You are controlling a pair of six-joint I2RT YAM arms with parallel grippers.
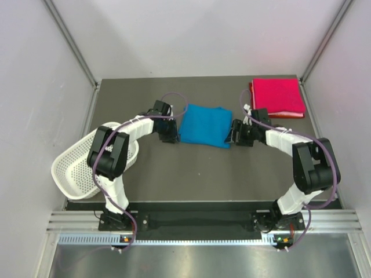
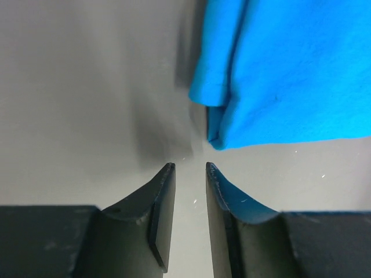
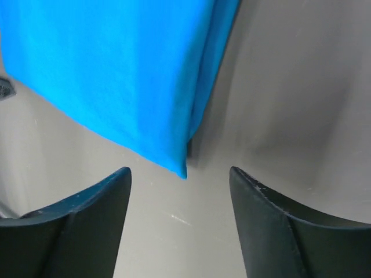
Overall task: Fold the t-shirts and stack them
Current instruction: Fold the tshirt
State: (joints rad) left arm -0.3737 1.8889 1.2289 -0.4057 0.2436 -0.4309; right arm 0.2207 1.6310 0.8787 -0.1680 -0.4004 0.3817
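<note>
Leftmost, a white mesh plastic basket (image 1: 75,168) overhangs the dark worktop's (image 1: 174,174) left edge. The left gripper (image 2: 188,168) sits just off the left edge of the folded bright blue cloth t-shirt (image 1: 204,125) at mid-worktop, fingers slightly parted and empty. The right gripper (image 3: 179,171) flanks the shirt's right edge, fingers wide and empty. A folded pink-red cloth t-shirt (image 1: 278,97) lies in the far right corner. Stacking well probably means pinching all the blue layers at both edges and lifting level.

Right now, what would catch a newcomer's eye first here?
A folded blue shirt lies in the middle between the left gripper and right gripper, neither holding it. A folded pink-red shirt sits in the far right corner, and a white basket at the left edge.
</note>
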